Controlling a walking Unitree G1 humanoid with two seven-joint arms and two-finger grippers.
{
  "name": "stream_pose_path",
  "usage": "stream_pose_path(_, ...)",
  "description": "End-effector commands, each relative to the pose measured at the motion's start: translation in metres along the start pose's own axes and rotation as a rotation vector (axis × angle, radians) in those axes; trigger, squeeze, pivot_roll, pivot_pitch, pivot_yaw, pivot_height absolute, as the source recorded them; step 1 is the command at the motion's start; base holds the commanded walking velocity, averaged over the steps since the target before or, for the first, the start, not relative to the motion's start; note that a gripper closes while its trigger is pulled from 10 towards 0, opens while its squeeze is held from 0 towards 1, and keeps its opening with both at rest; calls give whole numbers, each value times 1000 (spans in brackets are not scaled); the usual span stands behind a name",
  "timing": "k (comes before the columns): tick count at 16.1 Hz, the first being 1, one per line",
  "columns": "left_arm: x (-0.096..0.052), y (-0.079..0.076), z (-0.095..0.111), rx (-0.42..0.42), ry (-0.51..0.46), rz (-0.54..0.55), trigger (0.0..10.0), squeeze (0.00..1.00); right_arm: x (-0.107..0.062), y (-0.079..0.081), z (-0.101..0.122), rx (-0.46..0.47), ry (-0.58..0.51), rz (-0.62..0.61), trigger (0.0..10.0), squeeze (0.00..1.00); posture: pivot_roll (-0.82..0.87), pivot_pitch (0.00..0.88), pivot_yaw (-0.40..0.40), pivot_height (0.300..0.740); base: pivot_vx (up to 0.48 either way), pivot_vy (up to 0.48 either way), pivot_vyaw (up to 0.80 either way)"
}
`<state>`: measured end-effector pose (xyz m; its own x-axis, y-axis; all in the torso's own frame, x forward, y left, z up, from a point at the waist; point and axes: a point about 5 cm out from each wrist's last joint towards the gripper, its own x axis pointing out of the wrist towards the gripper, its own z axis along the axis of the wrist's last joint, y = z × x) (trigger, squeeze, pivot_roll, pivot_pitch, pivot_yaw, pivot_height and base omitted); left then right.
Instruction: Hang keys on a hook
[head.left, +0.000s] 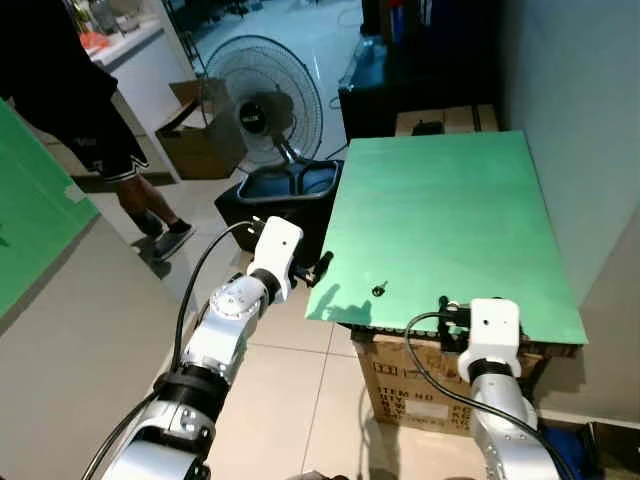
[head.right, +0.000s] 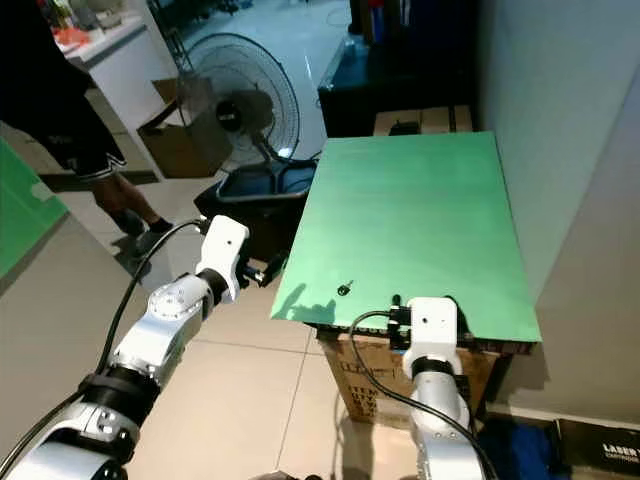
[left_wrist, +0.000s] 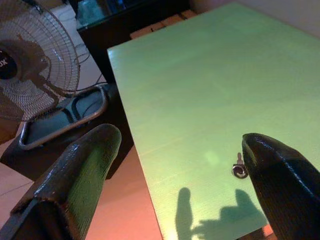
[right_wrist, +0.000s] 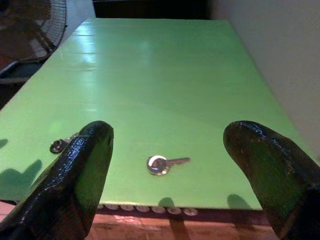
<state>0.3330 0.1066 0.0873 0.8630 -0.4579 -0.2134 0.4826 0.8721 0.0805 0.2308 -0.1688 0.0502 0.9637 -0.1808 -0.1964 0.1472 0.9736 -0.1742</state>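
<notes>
Left eye view: a green board lies on a cardboard box, with a fan at ten o'clock. One key rests near the board's near edge. The right wrist view adds a second key between the wide-spread right gripper. The left gripper gapes beside the board.

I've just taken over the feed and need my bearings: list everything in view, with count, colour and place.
keys: two, silver, apart near the board's front edge
green board: one, green, atop the carton
cardboard carton: one, brown, under the board
fan: one, dark, on the floor left of the board
dark tray: one, at the fan's foot
open box: one, brown, behind the fan
person: one, dark clothes, far left
left pincer: open, off the board's left edge
right pincer: open, at the front edge
</notes>
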Motion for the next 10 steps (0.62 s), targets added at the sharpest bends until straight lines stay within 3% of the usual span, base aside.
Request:
stream_pose_path(1,-1,11,-2,-65,13,72,10000,0,0,2,3,11,-6,9,10000,0,-286,0,229,740,0,0,0)
stream_pose_path(3,-3,14,-8,-107,25,106,10000,0,-1,-1,3,-1,-3,21,10000,0,-294,0,206,740,0,0,0)
stream_pose_path(5,-13,8,-31,-121,67,133,10000,0,-6,-19,7,-78,7,72,10000,0,-325,0,68,740,0,0,0)
stream_pose_path(6,-15,-5,-43,-109,86,85,10000,0,-7,-33,9,-119,20,94,10000,0,-336,0,6,740,0,0,0)
stream_pose_path(7,-18,-19,-53,-155,91,66,10000,0,-7,-47,10,-131,53,98,10000,0,-353,0,-71,740,0,0,0)
stream_pose_path(10,-20,-29,-53,-175,73,57,10000,0,2,-53,14,-101,56,76,10000,0,-337,0,-59,740,0,0,0)
